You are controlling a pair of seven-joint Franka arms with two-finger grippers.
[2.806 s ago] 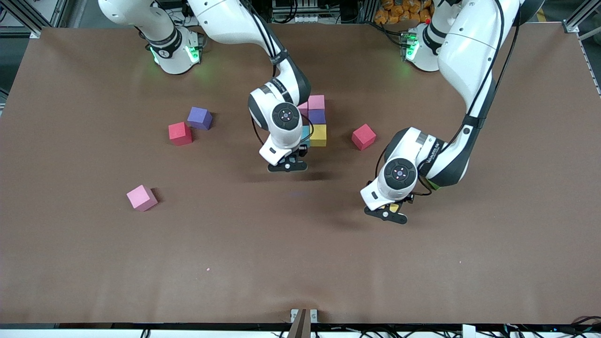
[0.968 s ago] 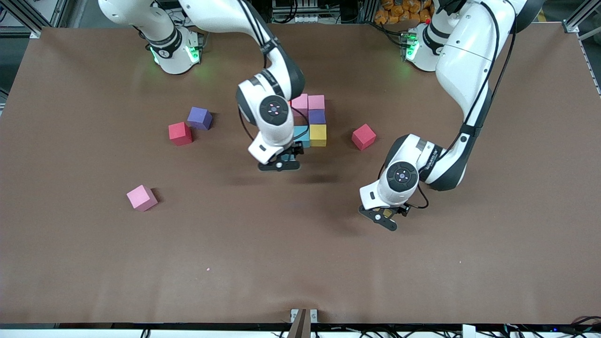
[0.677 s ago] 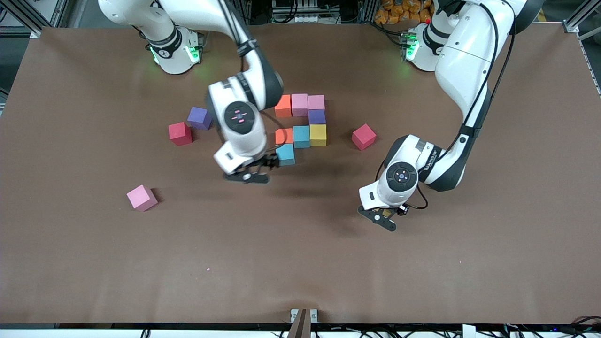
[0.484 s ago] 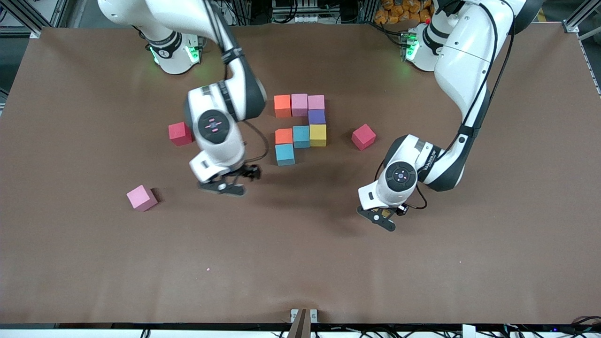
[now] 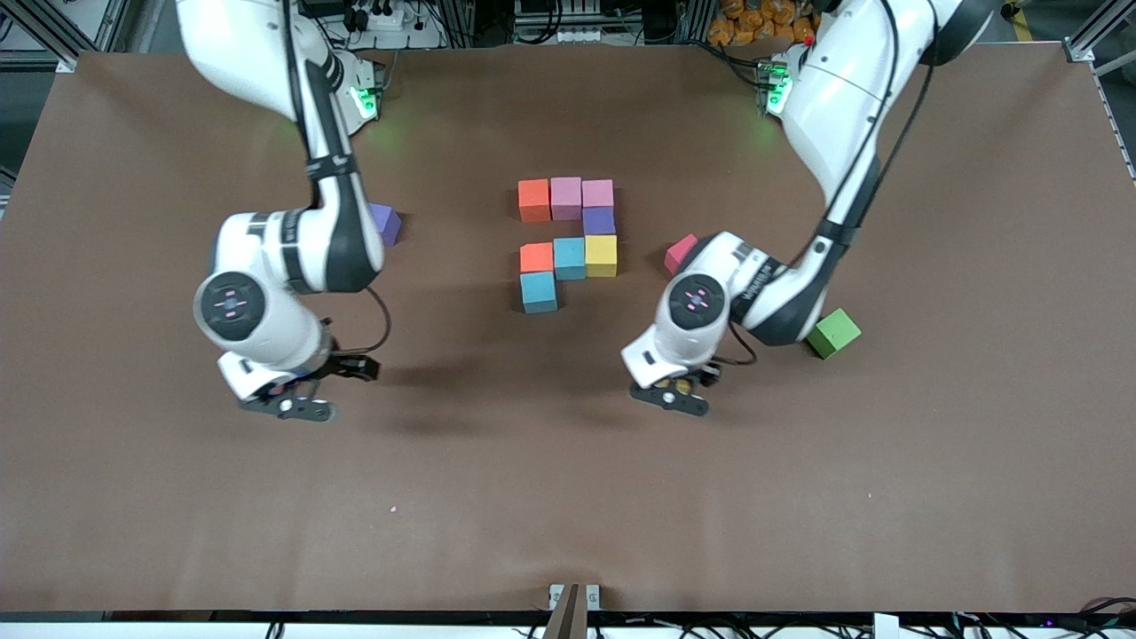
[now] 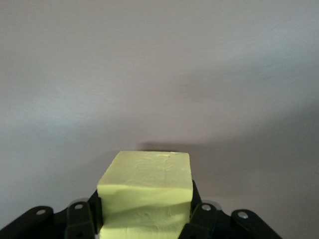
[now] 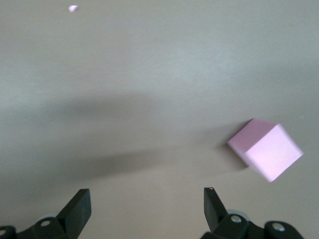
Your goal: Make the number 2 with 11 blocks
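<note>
Brown desk [image 5: 568, 497] cloth fills the front view, and on it eight blocks sit as the upper part of a 2: an orange block [image 5: 533, 200] and two pink blocks [image 5: 581, 195] in a row, a purple block [image 5: 599, 220] under them, then a yellow block [image 5: 601, 255], a light blue block [image 5: 569, 258] and a second orange block [image 5: 536, 257], with another light blue block [image 5: 539, 292] at the foot. A second ago the right gripper [image 5: 293, 404] stood at that last block; now it has swung away toward the right arm's end of the desk, over the place where a loose pink block lay, which the arm hides here. The left gripper [image 5: 676, 395] has drifted toward the figure. With that arm moved, a green block [image 5: 833, 333] shows beside it, and a crimson cube [image 5: 680, 252] peeps out just above its wrist. Another purple cube [image 5: 384, 222] lies by the right forearm.

From the left wrist view, the left gripper [image 6: 144, 219] is clamped on a pale yellow block [image 6: 147, 191], carried above bare desk.

From the right wrist view, the right gripper [image 7: 147, 209] has its fingers spread wide and empty, with the pink block [image 7: 265, 148] lying off to one side of them, not yet between them. I judge three blocks remain for the bottom bar, and both arms are bringing candidates.
</note>
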